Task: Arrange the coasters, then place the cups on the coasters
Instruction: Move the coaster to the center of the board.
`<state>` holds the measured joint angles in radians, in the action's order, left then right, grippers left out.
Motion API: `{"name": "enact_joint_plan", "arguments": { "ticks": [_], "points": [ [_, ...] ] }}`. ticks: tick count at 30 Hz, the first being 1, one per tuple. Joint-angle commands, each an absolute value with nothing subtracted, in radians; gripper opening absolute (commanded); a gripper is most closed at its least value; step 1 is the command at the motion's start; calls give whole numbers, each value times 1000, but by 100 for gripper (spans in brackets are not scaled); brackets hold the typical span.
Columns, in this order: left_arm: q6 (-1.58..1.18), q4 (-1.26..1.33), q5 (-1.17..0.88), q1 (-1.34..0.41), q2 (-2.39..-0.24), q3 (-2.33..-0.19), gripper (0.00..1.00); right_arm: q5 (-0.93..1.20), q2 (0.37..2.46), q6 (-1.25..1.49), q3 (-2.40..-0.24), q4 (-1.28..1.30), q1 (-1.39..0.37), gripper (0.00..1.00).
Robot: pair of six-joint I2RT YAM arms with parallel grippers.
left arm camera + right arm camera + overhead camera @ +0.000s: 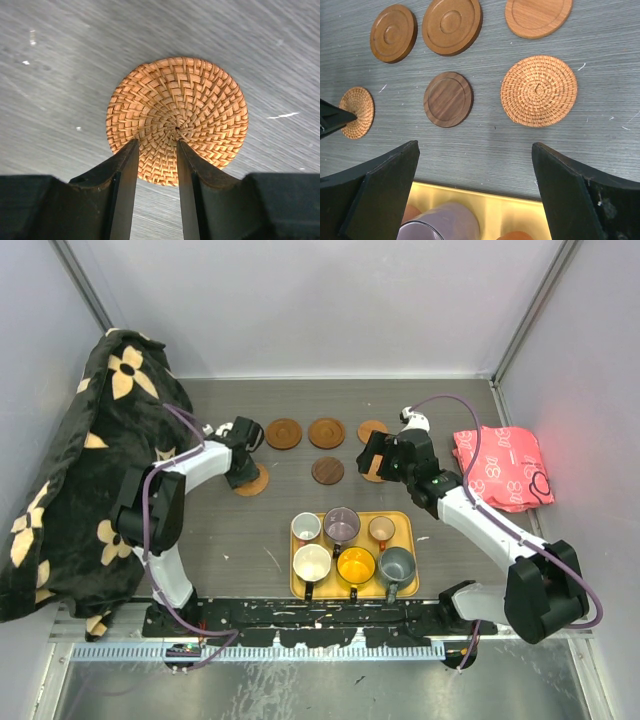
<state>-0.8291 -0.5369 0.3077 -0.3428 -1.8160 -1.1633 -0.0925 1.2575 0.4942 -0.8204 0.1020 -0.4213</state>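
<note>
**Setting.** Grey wood-grain table (200,530) inside a white-walled booth. A black floral cloth (80,470) is heaped at 9 o'clock and a red cloth (500,468) lies folded at 3 o'clock.

**Tray** (408,521). Yellow and rectangular, at 6 o'clock of the table. It holds all six cups (341,525) upright in two rows. None is on a coaster, probably because the coasters are not yet laid out.

**Back coasters** (326,432). Three wooden discs in a line at 12 o'clock of the tray, evenly spaced. This looks like a finished row.

**Dark coaster** (327,471). Sits alone just at 6 o'clock of the middle back disc and appears to start a second row.

**Right woven coaster** (539,90). Lies at 3 o'clock of the dark one, flat and untouched.

**Left woven coaster** (177,117). Lies flat at 9 o'clock of the dark one, set farther out than its right-hand twin.

**Left gripper** (156,144). The jaws are narrow, with a slit between them that shows the weave. The tips lie over this coaster's middle. I cannot tell whether they press on it. The likely purpose is to pull it into line.

**Right gripper** (474,147). The jaws are spread wide and hold nothing. It hangs over the right woven coaster, probably ready for something as wide as a cup.
</note>
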Motion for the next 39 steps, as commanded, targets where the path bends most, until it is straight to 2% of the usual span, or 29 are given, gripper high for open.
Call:
{"name": "enact_joint_plan", "arguments": {
  "ticks": [1,16,39],
  "points": [
    [-854,-505,180,-396,-1916,-1178,37,-112,1263,480,-828,51,-417,99],
    [-864,-497,161,-469,-2009,-1274,36,-120,1295,476,-836,51,-418,99],
    [-898,-476,153,-513,-1954,-1179,36,-108,1296,482,-836,46,-417,99]
  ]
}}
